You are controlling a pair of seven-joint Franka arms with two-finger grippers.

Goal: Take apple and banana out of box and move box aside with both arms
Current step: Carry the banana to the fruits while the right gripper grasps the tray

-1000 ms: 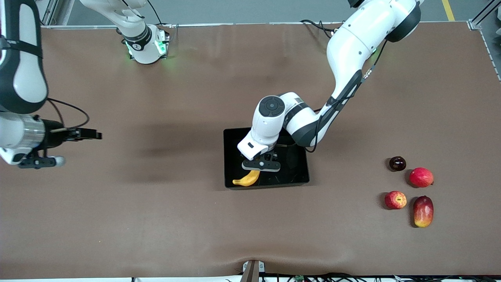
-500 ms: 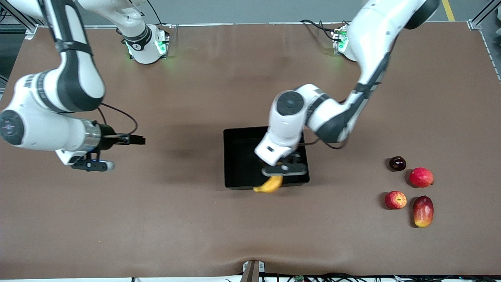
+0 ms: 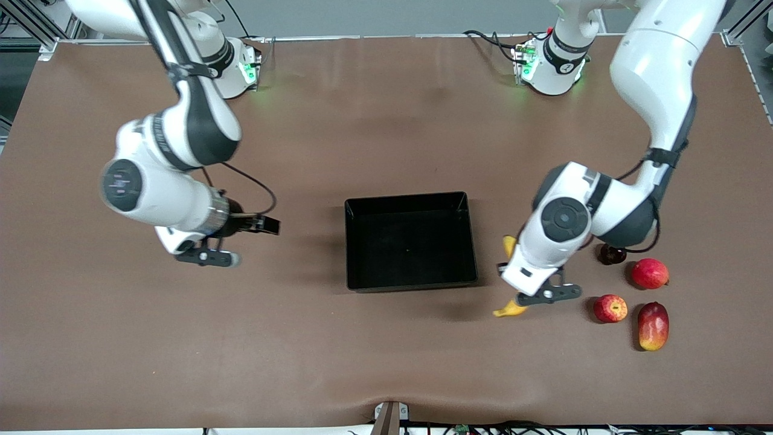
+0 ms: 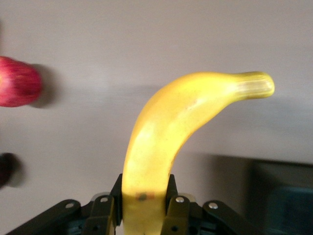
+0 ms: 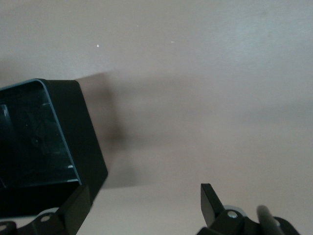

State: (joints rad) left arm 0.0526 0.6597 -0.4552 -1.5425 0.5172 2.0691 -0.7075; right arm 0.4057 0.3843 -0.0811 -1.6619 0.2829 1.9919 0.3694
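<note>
My left gripper (image 3: 531, 295) is shut on the yellow banana (image 3: 510, 310), over the table between the black box (image 3: 466, 241) and the loose fruits. In the left wrist view the banana (image 4: 186, 122) curves out from between the fingers (image 4: 176, 205), with the red apple (image 4: 17, 81) at the edge. The apple (image 3: 610, 308) lies on the table near that gripper. The box holds nothing. My right gripper (image 3: 269, 225) hangs open and holds nothing, over the table toward the right arm's end from the box. Its wrist view shows the box corner (image 5: 88, 147) beside its spread fingers (image 5: 210, 200).
A dark maroon fruit (image 3: 611, 254), a second round red fruit (image 3: 650, 273) and a red-yellow mango (image 3: 653, 326) lie around the apple toward the left arm's end. The brown table (image 3: 241, 338) spreads around the box.
The left gripper has carried the banana out of the box and toward the loose fruits. The right arm has swung in closer to the box, still open.
</note>
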